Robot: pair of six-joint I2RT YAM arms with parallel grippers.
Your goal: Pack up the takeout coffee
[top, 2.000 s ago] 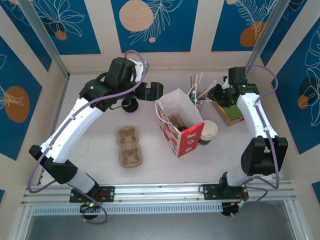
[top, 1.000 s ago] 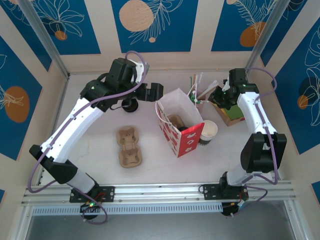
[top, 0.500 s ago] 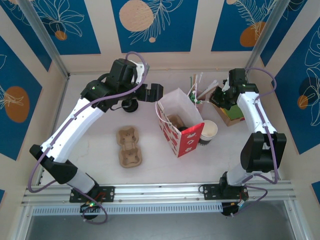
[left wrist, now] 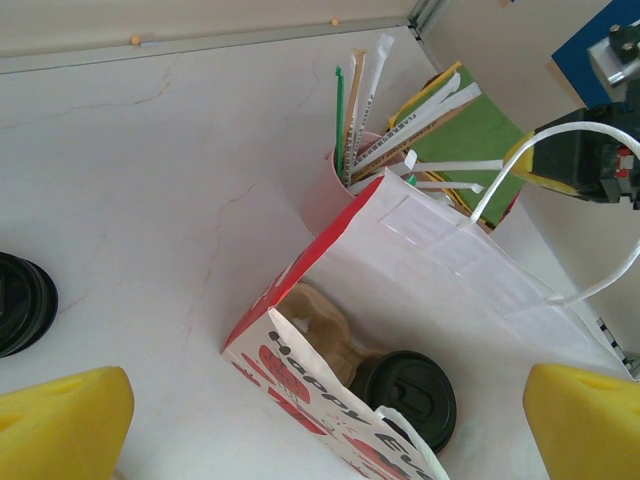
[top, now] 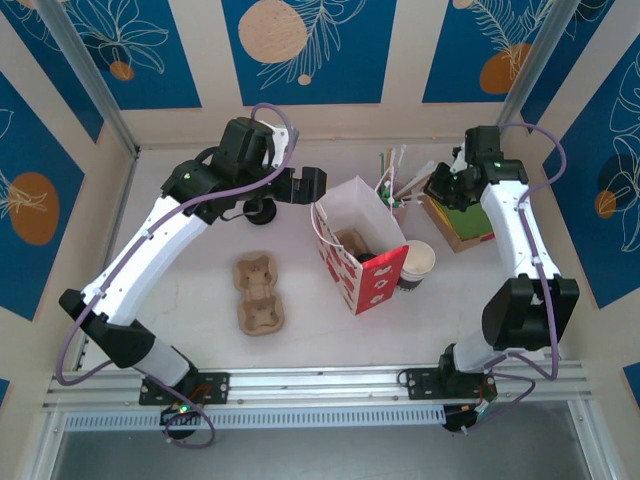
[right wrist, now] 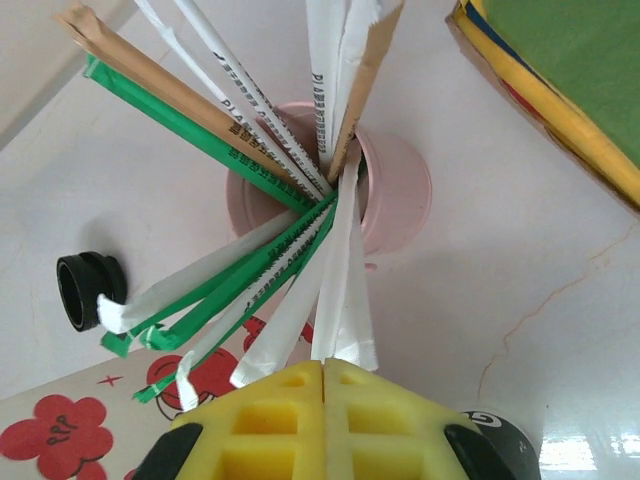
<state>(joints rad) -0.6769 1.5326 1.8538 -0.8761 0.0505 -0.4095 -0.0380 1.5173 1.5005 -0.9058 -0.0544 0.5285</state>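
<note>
A white paper bag (top: pixel 383 278) with red flowers is standing open in the middle of the table (top: pixel 310 320). A brown tray (left wrist: pixel 320 320) is sitting inside it. A cardboard cup holder (top: pixel 258 292) is lying flat to the left of the bag. A paper cup with no lid (top: pixel 418 262) is standing just beside the bag on the right. Behind the bag, a pink cup (right wrist: pixel 395 195) is holding wrapped sticks (right wrist: pixel 270 150), green, white and brown, all fanning out. A box of green napkins (top: pixel 462 225) is sitting near it.
</note>
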